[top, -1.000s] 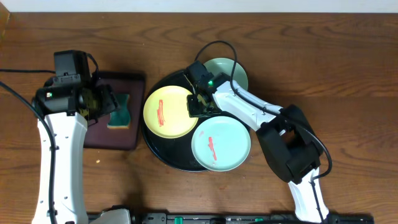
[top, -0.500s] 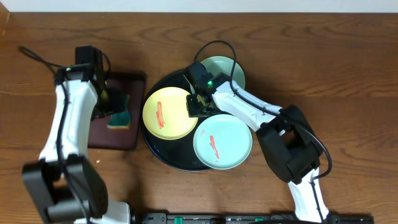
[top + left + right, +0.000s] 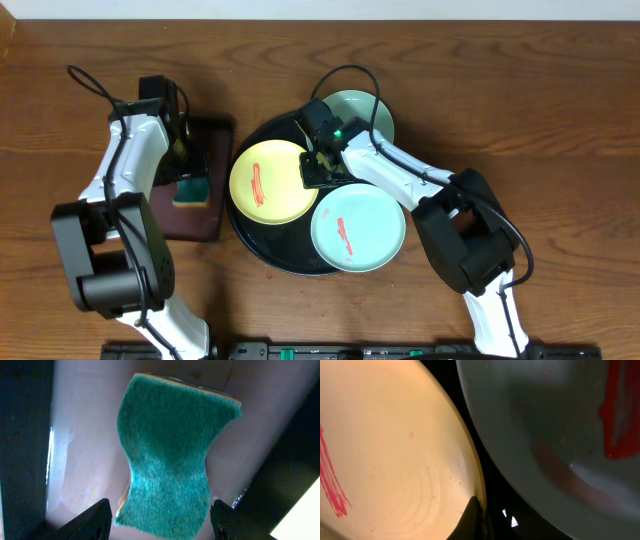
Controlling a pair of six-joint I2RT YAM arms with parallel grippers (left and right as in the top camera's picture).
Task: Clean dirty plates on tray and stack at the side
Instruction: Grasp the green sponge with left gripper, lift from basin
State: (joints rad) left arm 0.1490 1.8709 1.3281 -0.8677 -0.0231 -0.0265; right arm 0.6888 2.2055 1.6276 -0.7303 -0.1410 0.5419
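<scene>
The yellow plate (image 3: 265,182) with a red smear lies on the left of the black tray (image 3: 250,246). A mint plate (image 3: 357,230) with a red smear lies at the tray's front right. A second mint plate (image 3: 372,108) sits at the back, partly under the right arm. My right gripper (image 3: 318,166) is shut on the yellow plate's right rim. In the right wrist view one finger (image 3: 472,519) lies on the yellow plate (image 3: 385,460), next to the mint plate (image 3: 545,425). My left gripper (image 3: 160,522) is open, its fingers on either side of the green sponge (image 3: 170,460).
The green sponge (image 3: 190,190) lies on a small rectangular dark-brown tray (image 3: 205,225) left of the black tray. The left arm reaches over that tray from the left. Bare wooden table (image 3: 520,110) surrounds both trays.
The left arm has swung in from the left and now hangs over the brown tray with its gripper at the sponge. The right arm and the plates have barely moved.
</scene>
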